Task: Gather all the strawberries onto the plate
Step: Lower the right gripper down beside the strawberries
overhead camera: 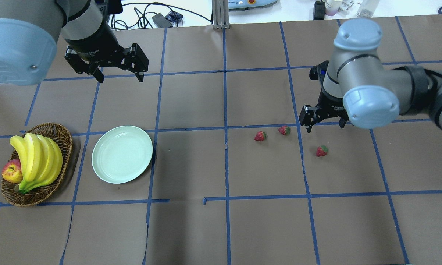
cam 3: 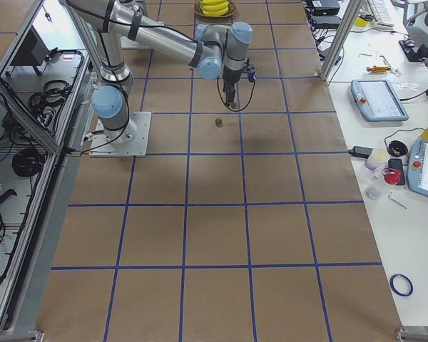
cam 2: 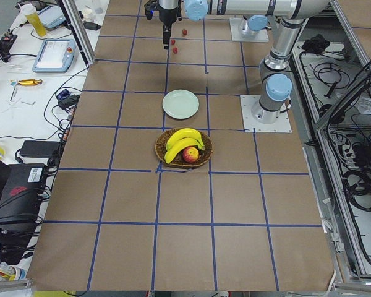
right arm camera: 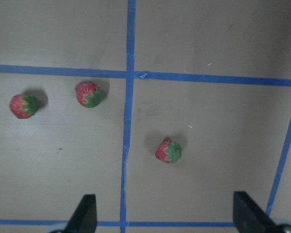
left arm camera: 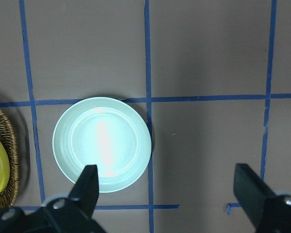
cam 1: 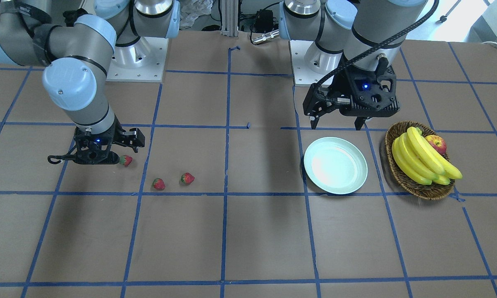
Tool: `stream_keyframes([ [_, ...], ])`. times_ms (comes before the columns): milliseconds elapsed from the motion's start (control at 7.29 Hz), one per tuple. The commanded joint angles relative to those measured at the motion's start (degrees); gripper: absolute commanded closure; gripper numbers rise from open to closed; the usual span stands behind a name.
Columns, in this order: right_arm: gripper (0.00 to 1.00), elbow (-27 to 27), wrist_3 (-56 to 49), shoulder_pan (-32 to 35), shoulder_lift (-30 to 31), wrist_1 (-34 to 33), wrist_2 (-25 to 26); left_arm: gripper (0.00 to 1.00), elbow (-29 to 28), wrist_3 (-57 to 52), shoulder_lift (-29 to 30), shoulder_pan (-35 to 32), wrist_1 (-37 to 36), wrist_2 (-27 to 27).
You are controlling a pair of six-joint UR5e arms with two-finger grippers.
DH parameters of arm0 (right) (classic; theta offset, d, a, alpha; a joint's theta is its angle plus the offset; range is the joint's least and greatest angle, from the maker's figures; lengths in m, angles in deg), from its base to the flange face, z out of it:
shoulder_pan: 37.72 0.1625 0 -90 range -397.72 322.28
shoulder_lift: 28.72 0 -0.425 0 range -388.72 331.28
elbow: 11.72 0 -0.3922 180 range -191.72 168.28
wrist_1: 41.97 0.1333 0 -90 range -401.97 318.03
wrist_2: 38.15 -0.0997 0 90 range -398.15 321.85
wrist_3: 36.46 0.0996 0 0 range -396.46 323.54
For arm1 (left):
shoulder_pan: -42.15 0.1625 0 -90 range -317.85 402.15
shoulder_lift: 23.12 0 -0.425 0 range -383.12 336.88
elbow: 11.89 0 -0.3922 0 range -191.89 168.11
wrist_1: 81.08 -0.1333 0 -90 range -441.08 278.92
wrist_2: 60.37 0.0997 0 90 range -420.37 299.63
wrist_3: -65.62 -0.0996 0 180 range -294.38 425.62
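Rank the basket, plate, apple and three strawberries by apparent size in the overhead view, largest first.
1. the wicker basket
2. the plate, somewhat smaller
3. the apple, partly hidden by the bananas
4. the strawberries, which look alike, so they are not ranked against each other

The left end effector (overhead camera: 120, 78) is hovering open toward the left edge of the desk (overhead camera: 224, 228); the right end effector (overhead camera: 325, 127) is hovering open toward the right edge.
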State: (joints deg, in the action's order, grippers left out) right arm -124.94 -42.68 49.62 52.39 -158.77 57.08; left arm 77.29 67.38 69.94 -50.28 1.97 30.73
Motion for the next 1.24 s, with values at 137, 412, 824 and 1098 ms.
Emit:
stream_keyframes([
  [137,0.0,-9.38,-6.06,-1.37,-3.06,-15.38,-0.05,0.0,0.03,0.09,0.1,-0.21,0.0,0.04],
  [412,0.01,-10.26,-8.89,-3.39,-3.24,-15.38,-0.13,0.0,0.12,0.09,0.1,-0.29,0.0,0.04],
  [824,0.61,-12.54,-8.63,-3.49,-3.24,-16.08,0.04,0.0,0.12,0.09,0.1,-0.38,0.0,0.04],
  [1098,1.0,-12.2,-8.11,-3.49,-3.15,-16.17,-0.04,0.0,0.03,0.09,0.19,-0.38,0.0,0.04],
])
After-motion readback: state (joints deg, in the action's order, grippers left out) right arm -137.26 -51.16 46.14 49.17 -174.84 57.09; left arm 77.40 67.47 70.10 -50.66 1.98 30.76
